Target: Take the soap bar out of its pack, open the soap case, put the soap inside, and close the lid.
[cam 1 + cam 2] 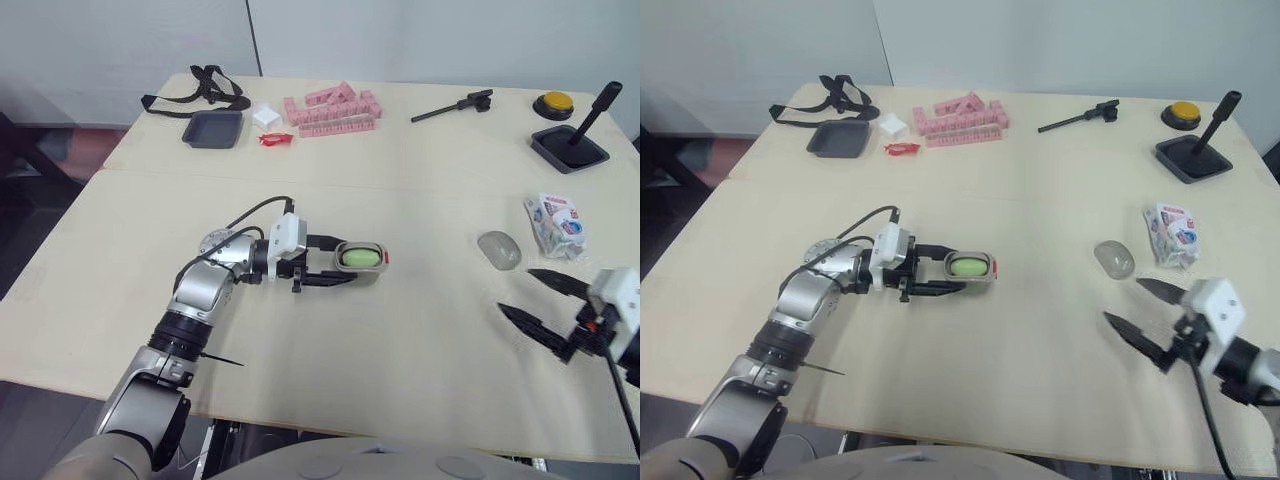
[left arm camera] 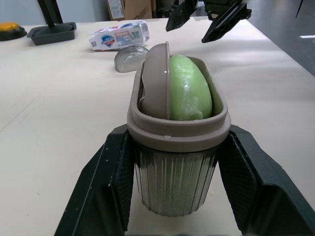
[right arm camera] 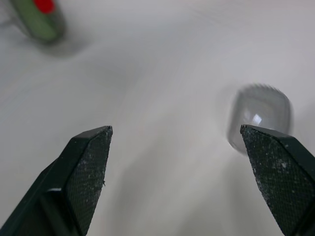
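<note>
My left gripper is shut on the soap case, one black finger on each side of its ribbed wall. The green soap bar lies inside the case, with a brown insert standing on edge beside it. The case's translucent lid rests on the table to the right, apart from the case. The opened soap pack lies just beyond the lid. Near the table's front right, my right gripper is open and holds nothing, a short way in front of the lid.
Along the far side of the table are pink blocks, a dark tray, a black strap, a white cube, a black tool, a yellow button and a black dish with an upright handle.
</note>
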Controlling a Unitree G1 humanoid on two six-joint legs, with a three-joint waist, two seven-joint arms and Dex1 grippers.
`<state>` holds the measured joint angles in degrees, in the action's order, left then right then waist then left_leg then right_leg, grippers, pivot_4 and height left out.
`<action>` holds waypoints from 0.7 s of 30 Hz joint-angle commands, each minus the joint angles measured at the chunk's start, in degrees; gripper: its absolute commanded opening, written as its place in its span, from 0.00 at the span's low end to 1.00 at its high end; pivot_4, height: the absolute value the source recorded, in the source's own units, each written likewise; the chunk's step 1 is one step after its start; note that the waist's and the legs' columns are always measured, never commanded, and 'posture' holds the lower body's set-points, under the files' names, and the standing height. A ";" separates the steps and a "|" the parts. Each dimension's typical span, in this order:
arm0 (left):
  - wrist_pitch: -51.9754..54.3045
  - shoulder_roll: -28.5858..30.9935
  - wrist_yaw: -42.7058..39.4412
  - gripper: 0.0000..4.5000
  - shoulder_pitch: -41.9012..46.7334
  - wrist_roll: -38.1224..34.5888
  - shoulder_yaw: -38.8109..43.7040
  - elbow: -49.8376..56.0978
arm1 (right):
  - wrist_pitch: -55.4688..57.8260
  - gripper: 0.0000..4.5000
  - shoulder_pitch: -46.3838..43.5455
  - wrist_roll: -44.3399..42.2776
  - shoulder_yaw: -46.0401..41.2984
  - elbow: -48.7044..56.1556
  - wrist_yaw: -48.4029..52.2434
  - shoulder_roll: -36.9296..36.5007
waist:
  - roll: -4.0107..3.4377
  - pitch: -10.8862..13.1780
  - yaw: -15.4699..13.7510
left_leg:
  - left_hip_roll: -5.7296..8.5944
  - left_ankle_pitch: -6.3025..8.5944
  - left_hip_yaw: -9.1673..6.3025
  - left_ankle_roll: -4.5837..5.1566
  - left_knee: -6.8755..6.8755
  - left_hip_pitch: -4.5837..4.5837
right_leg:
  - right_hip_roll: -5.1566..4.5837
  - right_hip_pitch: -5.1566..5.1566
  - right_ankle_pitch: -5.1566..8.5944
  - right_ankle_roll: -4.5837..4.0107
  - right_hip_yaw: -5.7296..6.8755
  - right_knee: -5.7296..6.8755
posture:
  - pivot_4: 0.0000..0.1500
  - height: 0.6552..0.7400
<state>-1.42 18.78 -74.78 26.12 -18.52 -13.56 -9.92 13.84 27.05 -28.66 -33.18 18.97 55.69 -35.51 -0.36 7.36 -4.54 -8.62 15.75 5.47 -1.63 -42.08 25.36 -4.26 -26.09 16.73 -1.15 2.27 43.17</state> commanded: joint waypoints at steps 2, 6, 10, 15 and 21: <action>3.31 0.16 -2.33 0.43 0.48 -3.46 0.10 2.95 | -3.57 0.99 4.07 -0.84 -7.02 -5.01 -1.26 2.05 | -0.01 -0.01 0.09 | 0.01 0.01 0.00 0.02 0.00 0.01 | -0.01 0.01 0.00 0.00 0.00 -0.04 | 1.00 0.66; 4.14 0.23 -3.32 0.43 0.98 -2.95 -0.51 2.03 | -3.82 0.99 6.42 -1.45 -8.03 -5.83 -1.25 2.57 | -0.06 -0.03 0.24 | 0.02 0.00 0.00 0.05 0.00 -0.02 | -0.02 0.04 0.00 0.00 0.00 -0.06 | 1.00 0.66; 2.65 -0.31 -3.80 0.43 1.39 -1.94 -0.93 0.29 | -2.73 0.99 6.60 -2.45 -8.40 -5.59 -1.69 1.85 | -0.09 -0.05 0.46 | 0.02 0.00 -0.01 0.10 0.00 -0.05 | -0.01 0.07 0.00 0.01 0.00 -0.06 | 1.00 0.66; -0.41 -1.42 -3.58 0.43 2.07 -0.27 -1.48 -1.53 | 1.99 0.99 5.85 -3.22 -8.92 -5.82 -2.23 -2.17 | -0.14 -0.08 0.34 | 0.04 0.00 -0.02 0.11 0.00 -0.06 | -0.02 0.14 -0.01 0.01 0.01 -0.10 | 1.00 0.66; -1.15 -1.67 -3.93 0.43 2.28 0.63 -1.42 -2.33 | 12.61 0.99 3.44 -4.72 -10.41 -4.39 -4.55 -9.01 | -0.18 -0.09 0.31 | 0.04 0.01 -0.04 0.14 0.03 -0.15 | -0.02 0.25 -0.01 0.03 0.02 -0.16 | 1.00 0.66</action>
<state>-1.33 17.16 -78.41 27.37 -17.62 -15.15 -12.88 24.17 31.03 -31.89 -40.93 12.81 51.69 -42.82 -0.55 7.27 -4.23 -8.57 15.76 5.43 -1.49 -42.06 25.20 -4.28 -25.83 16.71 -1.13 2.29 43.01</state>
